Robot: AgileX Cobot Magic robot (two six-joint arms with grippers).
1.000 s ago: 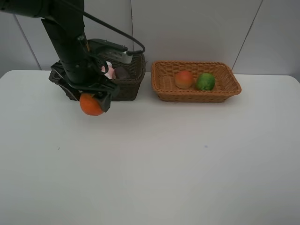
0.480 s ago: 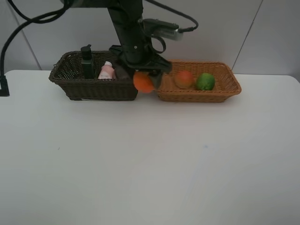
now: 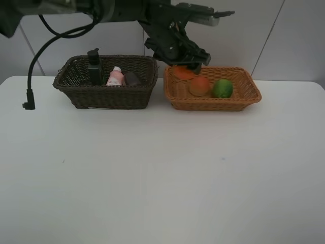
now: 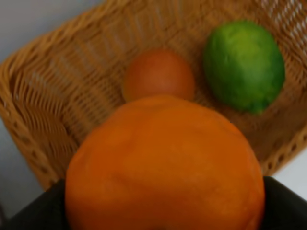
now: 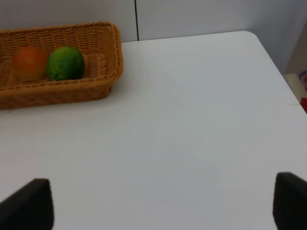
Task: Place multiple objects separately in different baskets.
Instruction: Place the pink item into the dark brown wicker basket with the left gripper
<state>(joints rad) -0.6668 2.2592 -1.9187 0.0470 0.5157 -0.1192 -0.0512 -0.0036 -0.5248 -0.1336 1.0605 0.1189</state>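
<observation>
My left gripper (image 3: 184, 67) reaches across and is shut on the orange (image 3: 182, 73), holding it over the left end of the light tan basket (image 3: 244, 101). In the left wrist view the orange (image 4: 163, 163) fills the foreground between dark fingers (image 4: 283, 203), with the peach-like fruit (image 4: 158, 75) and green lime (image 4: 243, 64) lying in the tan basket (image 4: 43, 110) below. The dark brown basket (image 3: 106, 96) holds a dark green bottle (image 3: 94, 66), a pink bottle (image 3: 116, 77) and a dark cup (image 3: 133, 79). My right gripper (image 5: 160, 208) stands open over bare table.
A black cable (image 3: 38, 66) hangs from the left arm down to the left of the dark basket. The wall stands close behind both baskets. The right wrist view shows the table's corner (image 5: 254, 38) beyond the tan basket (image 5: 62, 91).
The left arm has swung right with the orange, from in front of the dark basket to above the tan basket's left end. The right gripper's state is unchanged.
</observation>
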